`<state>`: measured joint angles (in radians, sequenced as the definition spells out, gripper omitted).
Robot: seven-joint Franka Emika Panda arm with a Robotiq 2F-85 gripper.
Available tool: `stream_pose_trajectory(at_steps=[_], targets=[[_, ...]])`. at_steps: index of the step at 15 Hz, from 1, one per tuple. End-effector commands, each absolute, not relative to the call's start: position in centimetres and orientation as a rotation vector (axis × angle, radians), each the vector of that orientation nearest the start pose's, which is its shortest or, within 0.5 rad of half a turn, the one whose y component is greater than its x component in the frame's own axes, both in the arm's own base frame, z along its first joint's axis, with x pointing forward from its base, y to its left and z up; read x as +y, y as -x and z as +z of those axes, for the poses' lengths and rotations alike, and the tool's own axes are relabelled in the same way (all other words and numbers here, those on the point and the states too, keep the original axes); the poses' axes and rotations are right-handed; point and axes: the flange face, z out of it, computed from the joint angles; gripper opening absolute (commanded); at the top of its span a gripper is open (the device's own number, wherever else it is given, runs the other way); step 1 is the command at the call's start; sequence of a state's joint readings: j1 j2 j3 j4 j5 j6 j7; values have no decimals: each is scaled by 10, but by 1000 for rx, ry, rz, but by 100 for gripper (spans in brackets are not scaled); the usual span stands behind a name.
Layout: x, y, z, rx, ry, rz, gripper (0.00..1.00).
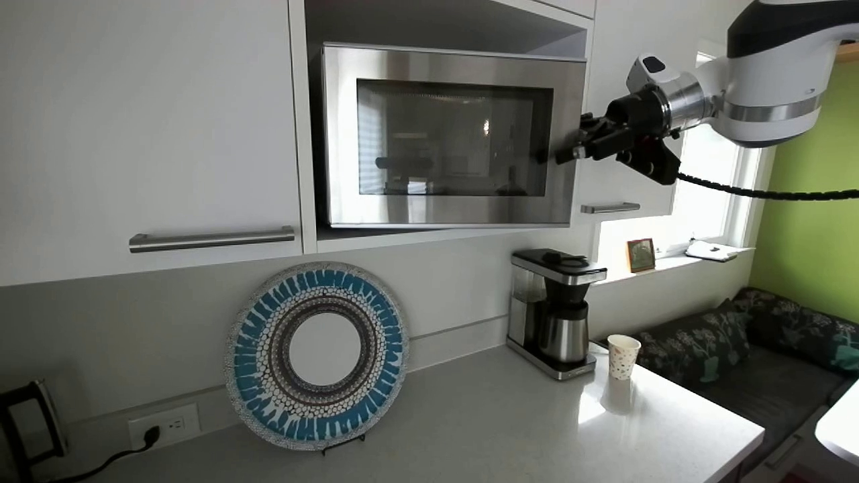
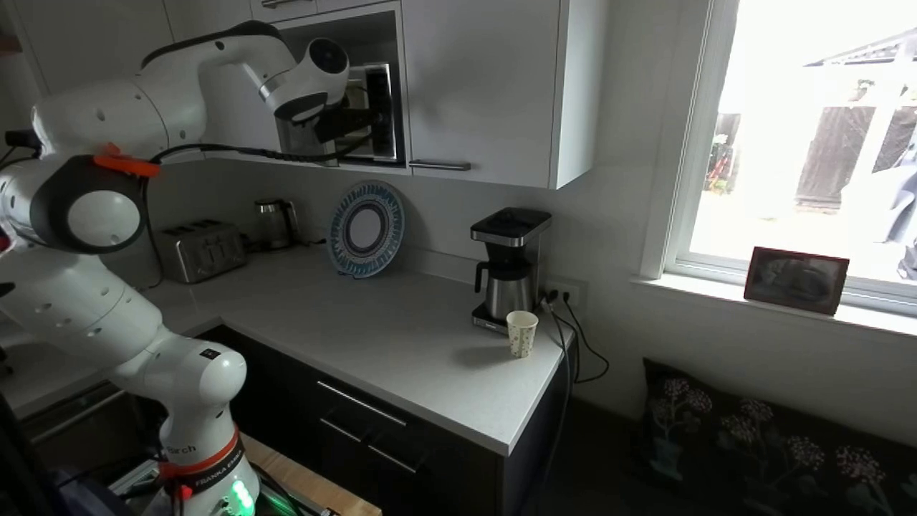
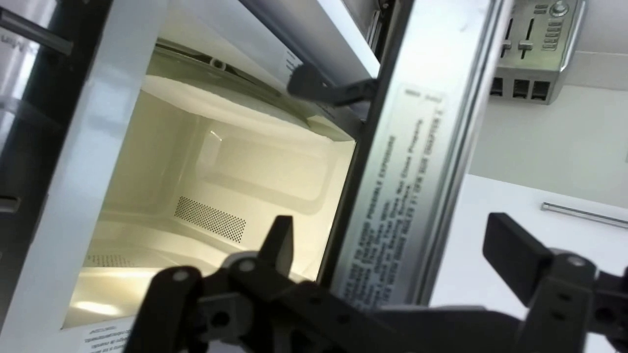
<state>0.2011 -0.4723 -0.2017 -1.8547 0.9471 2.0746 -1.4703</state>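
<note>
Microwave door (image 1: 456, 137): standing ajar at the upper cabinet niche (image 1: 416, 23), presenting dark glass and a brushed-steel border in an exterior view; in the wrist view, showing an inner rim with a printed warning label (image 3: 397, 196), just beside a black latch hook (image 3: 338, 94). Gripper (image 3: 390, 225): hanging at the free edge of the door, holding two black fingers (image 3: 279, 245) wide apart and straddling that edge; in the wrist view, leaving a gap on either side and gripping nothing. Microwave cavity (image 3: 265, 166): opening behind the door, displaying lit, cream-coloured walls and a patch of small vent holes (image 3: 211, 218). Robot arm (image 1: 772, 100): occupying the upper right of an exterior view, bearing a black ribbed cable (image 1: 758, 193).

Countertop (image 1: 483, 416): running below the cabinets (image 1: 154, 134) in both exterior views. Round patterned disc (image 1: 322, 355): leaning back, below the microwave door. Coffee maker (image 1: 553, 315): standing upright, holding a steel carafe (image 1: 564, 339). Speckled paper cup (image 1: 623, 357): standing upright near the coffee maker, toward the end of the countertop. Toaster (image 2: 202, 252) and kettle (image 2: 274, 223): standing side by side toward the far corner in an exterior view. Picture frame (image 2: 795, 281): standing on the windowsill (image 2: 666, 285), in front of a bright window (image 2: 802, 129). Patterned cushion (image 2: 759, 444): resting beneath the sill, displaying pale flower heads on dark fabric.
</note>
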Motion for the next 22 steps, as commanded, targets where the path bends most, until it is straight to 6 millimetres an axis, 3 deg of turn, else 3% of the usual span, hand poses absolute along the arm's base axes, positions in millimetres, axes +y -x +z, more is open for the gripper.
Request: stream_pose_trajectory(at_steps=[1,2,4,8,13,22], targets=[[8,-428,799,-1394,1873,-1545,100],[7,-428,799,-1393,1873,-1546,100],[19,-425,822,-1360,1780,-1582,100],[27,-399,846,-1268,1784,-1481,100],[39,-365,862,-1203,1865,-1352,100],[79,-337,878,-1197,1907,-1231,100]])
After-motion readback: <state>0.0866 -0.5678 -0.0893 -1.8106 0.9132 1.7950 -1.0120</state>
